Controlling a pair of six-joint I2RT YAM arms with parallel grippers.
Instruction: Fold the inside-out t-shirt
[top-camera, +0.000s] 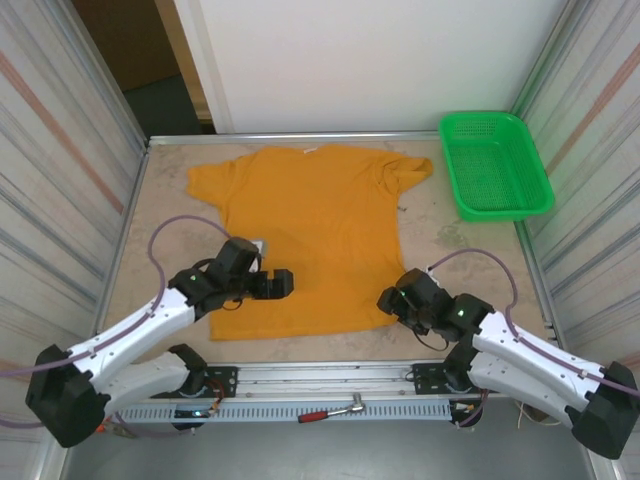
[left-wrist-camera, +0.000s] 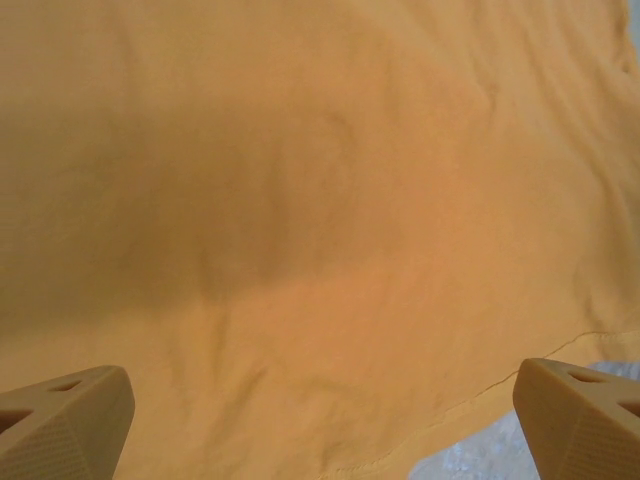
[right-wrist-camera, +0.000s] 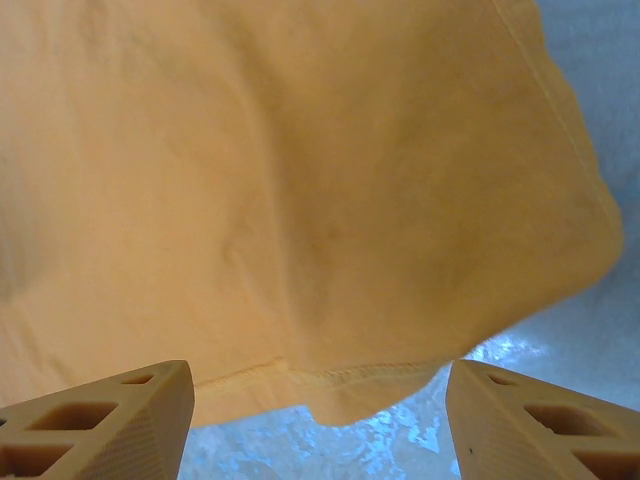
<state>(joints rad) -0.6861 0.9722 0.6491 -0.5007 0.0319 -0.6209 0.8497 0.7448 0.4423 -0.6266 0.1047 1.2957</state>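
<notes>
The inside-out t-shirt (top-camera: 310, 220) lies spread flat on the table, plain orange side up, collar at the far edge and hem toward me. My left gripper (top-camera: 286, 284) hovers over the shirt's lower left part, open; in its wrist view the fingers (left-wrist-camera: 65, 425) stand wide apart above the fabric (left-wrist-camera: 300, 220), with the hem (left-wrist-camera: 470, 405) running toward the lower right. My right gripper (top-camera: 386, 300) sits at the shirt's lower right corner, open. Its fingers (right-wrist-camera: 110, 420) flank the stitched hem corner (right-wrist-camera: 360, 385).
A green mesh basket (top-camera: 495, 165) stands at the far right of the table (top-camera: 450, 250). A red-handled tool (top-camera: 330, 411) lies on the rail at the near edge. Panel walls close in both sides.
</notes>
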